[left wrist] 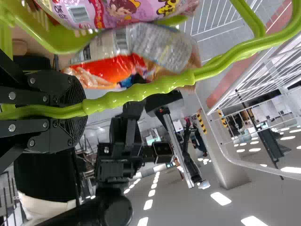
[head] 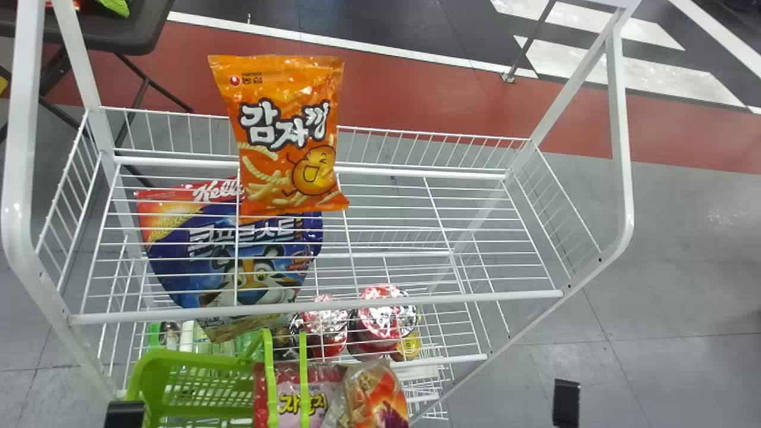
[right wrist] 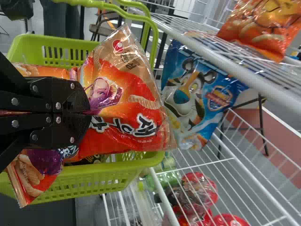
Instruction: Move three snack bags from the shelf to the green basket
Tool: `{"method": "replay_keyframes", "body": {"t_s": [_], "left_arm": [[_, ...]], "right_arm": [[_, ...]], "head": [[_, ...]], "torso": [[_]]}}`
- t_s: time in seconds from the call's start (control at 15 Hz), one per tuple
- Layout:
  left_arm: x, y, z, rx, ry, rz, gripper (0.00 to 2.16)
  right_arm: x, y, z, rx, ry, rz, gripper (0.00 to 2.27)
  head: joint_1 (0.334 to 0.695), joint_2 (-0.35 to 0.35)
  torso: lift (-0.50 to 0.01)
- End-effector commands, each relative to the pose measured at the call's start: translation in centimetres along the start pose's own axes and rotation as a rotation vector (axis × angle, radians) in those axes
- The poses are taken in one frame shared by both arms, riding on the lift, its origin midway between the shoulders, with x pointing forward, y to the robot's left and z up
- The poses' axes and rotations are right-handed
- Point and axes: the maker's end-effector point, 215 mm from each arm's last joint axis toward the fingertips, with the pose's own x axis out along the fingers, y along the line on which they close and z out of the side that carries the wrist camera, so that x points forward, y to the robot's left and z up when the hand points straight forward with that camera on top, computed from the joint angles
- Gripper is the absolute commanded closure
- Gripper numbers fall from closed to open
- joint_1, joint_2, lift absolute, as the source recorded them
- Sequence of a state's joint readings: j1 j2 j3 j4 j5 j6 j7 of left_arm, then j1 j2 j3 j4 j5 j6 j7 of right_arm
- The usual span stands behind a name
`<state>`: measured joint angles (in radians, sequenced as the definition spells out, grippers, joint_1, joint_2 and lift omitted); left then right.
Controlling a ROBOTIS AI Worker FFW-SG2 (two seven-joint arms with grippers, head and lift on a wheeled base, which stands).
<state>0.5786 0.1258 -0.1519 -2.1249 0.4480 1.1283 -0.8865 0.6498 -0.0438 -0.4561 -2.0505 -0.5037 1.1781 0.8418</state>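
White shelf [head: 416, 301] alongside, the green basket [head: 196, 358] is clasped by the left end effector [left wrist: 83, 108], pink bag [head: 288, 386] already in, red bag [right wrist: 136, 101] clenched over it by the right end effector [right wrist: 88, 113], release apparently pending.

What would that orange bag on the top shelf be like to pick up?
The orange bag looks puffed, so it would probably be light and give when squeezed. Its glossy wrapper might slip, and the snack sticks pictured suggest crushable contents.
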Motion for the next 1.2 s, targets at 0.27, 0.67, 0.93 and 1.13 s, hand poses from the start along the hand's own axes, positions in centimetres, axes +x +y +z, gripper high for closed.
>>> {"method": "replay_keyframes", "body": {"t_s": [0.27,0.67,0.93,1.13], "left_arm": [[0.0,-0.1,-0.1,0.002,-0.003,0.0,1.75],[-0.1,-0.2,-0.1,0.01,-0.008,0.001,1.75],[0.0,-0.3,-0.1,0.009,-0.008,0.0,1.75],[-0.1,-0.2,0.0,0.011,-0.008,0.003,1.75]], "right_arm": [[4.8,7.2,-4.3,-0.036,0.123,0.175,2.25],[4.5,6.5,-0.4,-0.111,-0.013,0.187,0.0],[1.5,4.6,5.1,-0.236,-0.194,0.116,0.05],[-0.5,4.1,7.4,-0.279,-0.252,0.074,0.05]], "head": [[0.695,-0.35],[0.695,-0.35],[0.695,-0.35],[0.695,-0.35]], "torso": [[-0.048],[-0.048],[-0.048],[-0.048]]}}
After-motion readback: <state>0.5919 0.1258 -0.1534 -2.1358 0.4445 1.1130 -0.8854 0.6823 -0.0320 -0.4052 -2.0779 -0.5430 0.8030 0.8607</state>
